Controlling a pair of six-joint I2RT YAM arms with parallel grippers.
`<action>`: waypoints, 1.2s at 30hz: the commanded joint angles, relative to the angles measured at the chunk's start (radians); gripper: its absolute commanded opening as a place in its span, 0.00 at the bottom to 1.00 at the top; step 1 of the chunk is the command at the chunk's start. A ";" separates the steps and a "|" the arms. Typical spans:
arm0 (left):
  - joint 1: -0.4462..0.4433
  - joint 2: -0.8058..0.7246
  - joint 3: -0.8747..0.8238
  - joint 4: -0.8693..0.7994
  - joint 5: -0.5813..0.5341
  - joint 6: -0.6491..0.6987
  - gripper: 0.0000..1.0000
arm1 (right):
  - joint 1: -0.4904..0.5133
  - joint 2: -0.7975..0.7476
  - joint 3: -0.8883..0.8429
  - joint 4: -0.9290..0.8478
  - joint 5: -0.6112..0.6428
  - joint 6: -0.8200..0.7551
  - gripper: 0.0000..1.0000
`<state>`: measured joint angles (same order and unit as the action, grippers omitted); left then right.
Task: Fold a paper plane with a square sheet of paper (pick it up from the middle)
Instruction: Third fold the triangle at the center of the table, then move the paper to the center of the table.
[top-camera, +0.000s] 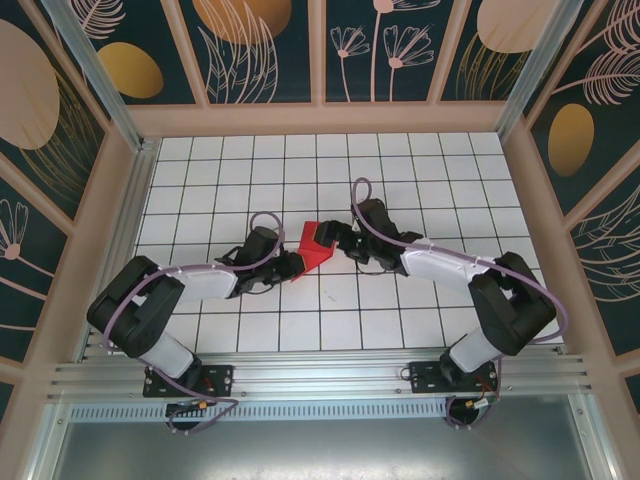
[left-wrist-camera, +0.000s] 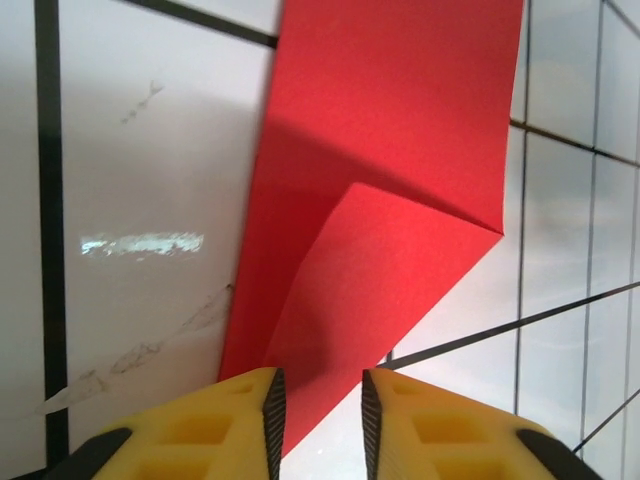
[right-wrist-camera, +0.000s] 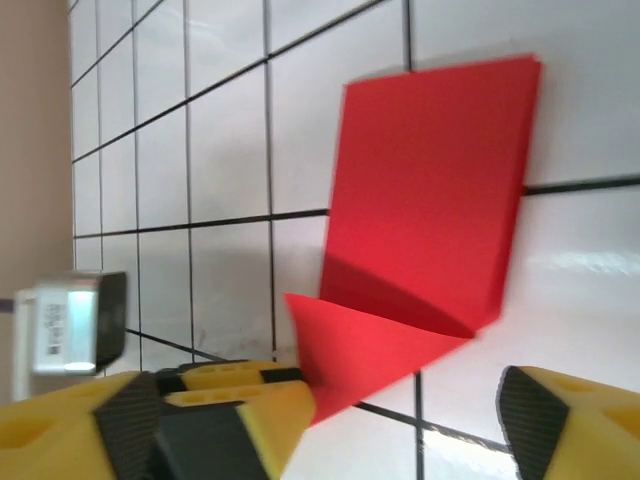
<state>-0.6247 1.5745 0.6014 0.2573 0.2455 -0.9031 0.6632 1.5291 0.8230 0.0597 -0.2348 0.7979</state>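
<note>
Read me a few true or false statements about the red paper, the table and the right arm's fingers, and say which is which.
The paper is red, with a flap folded over. True.
The right fingers are clamped shut. False: they stand wide apart.
The table has white tiles with dark lines. True.
The paper lies at the table's far edge. False: it lies mid-table.
</note>
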 joint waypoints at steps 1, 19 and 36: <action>-0.001 -0.014 0.022 -0.027 -0.004 0.012 0.32 | -0.027 -0.027 -0.055 0.059 -0.061 -0.054 0.99; -0.003 0.078 0.096 0.026 -0.115 -0.020 0.18 | -0.059 0.167 -0.016 0.173 -0.208 0.028 0.70; -0.002 0.119 0.098 0.033 -0.129 -0.023 0.17 | -0.042 0.276 0.017 0.245 -0.282 0.030 0.54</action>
<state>-0.6247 1.6741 0.6811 0.2737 0.1253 -0.9192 0.6106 1.7870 0.8135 0.2523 -0.4812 0.8207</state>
